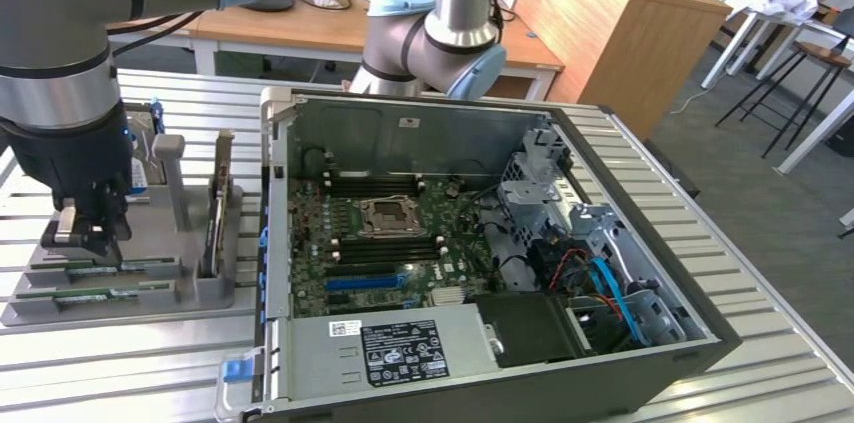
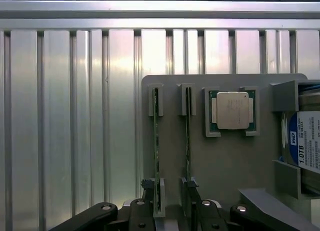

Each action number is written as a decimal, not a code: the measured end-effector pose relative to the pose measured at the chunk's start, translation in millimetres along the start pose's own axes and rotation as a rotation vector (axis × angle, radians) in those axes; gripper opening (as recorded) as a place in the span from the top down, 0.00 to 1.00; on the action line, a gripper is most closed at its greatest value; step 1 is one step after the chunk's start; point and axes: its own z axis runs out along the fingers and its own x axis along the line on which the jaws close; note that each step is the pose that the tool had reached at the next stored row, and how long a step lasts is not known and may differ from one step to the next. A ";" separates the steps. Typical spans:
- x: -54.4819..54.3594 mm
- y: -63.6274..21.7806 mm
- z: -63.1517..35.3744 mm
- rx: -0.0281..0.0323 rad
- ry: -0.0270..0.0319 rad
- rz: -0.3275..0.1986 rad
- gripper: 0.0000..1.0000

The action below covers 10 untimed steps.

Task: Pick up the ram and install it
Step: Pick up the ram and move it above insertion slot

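Two green ram sticks stand on edge in slots of a grey holder tray (image 1: 187,298). In the exterior view they are ram (image 1: 110,268) and ram (image 1: 96,293), at that view's left. In the wrist view they are the thin strips ram (image 2: 156,141) and ram (image 2: 188,136). My gripper (image 1: 83,241) hangs just above their near ends, open and holding nothing. In the wrist view the gripper (image 2: 170,206) has its dark fingers (image 2: 146,203) at the ends of the two sticks. The open computer case (image 1: 694,338) with its motherboard (image 1: 380,243) lies at the exterior view's middle.
The tray also carries a CPU (image 2: 232,110), a hard drive with a blue-white label (image 2: 306,143) and an upright expansion card (image 1: 216,213). Everything rests on a ribbed aluminium table (image 1: 160,373). A second arm's base (image 1: 447,38) stands behind the case. Desks and stools fill the background.
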 end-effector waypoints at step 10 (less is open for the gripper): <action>0.2 -0.1 3.4 0.0000 0.0000 0.000 0.63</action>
